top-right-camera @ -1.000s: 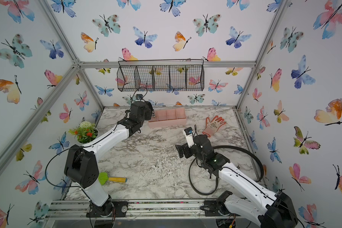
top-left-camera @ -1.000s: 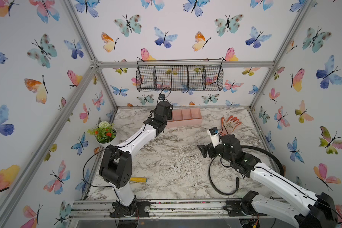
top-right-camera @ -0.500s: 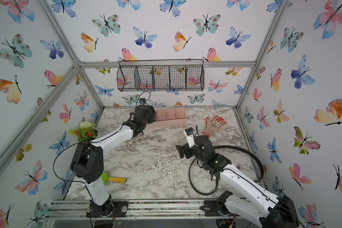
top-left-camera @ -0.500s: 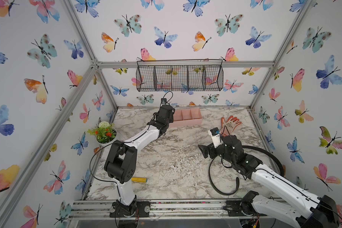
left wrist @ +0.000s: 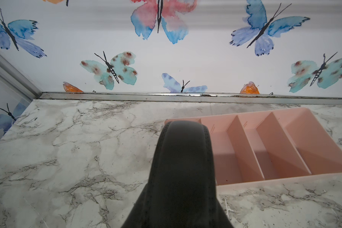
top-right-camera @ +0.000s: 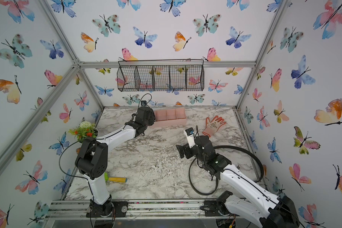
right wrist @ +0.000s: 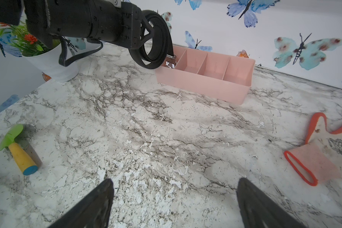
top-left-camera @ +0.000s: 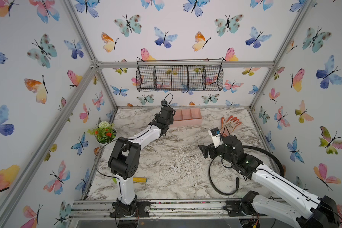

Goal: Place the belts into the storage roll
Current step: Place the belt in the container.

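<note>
In both top views the marble table lies clear across its centre. The left gripper and its coiled belt overhang the left end of the pink tray; a loose belt rings the lower right.

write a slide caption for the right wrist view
Left end effector holds a coiled belt at the storage roll's end compartment

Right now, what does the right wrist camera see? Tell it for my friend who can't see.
The left hand holds a coiled black belt at one end of the pink tray on a marble table. The right hand, open, is closest; a glove, toy shovel and potted plant sit around.
</note>
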Motion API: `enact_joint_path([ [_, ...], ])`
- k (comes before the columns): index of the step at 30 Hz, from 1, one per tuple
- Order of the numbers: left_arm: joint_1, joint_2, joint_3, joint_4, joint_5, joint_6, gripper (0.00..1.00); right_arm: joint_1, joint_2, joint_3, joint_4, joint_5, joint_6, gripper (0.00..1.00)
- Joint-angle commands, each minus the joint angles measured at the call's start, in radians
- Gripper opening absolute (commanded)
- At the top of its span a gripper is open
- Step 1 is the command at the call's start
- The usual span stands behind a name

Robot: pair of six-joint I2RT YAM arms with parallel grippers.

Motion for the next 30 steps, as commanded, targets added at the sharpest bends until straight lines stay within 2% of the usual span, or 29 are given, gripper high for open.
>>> enact_joint_path([
  [1, 0.013, 0.015, 0.028, 0.069, -0.021, -0.015, 0.22, -0.007, 0.008, -0.013, 0.004, 0.011, -0.008, 0.99],
  [19, 0.035, 0.158, 0.177, 0.0, 0.019, -0.031, 0.22, -0.014, 0.027, -0.027, 0.022, 0.004, 0.0, 0.99],
  [30, 0.036, 0.224, 0.193, 0.048, -0.003, -0.039, 0.22, -0.015, 0.028, -0.037, 0.032, -0.016, 0.014, 0.99],
])
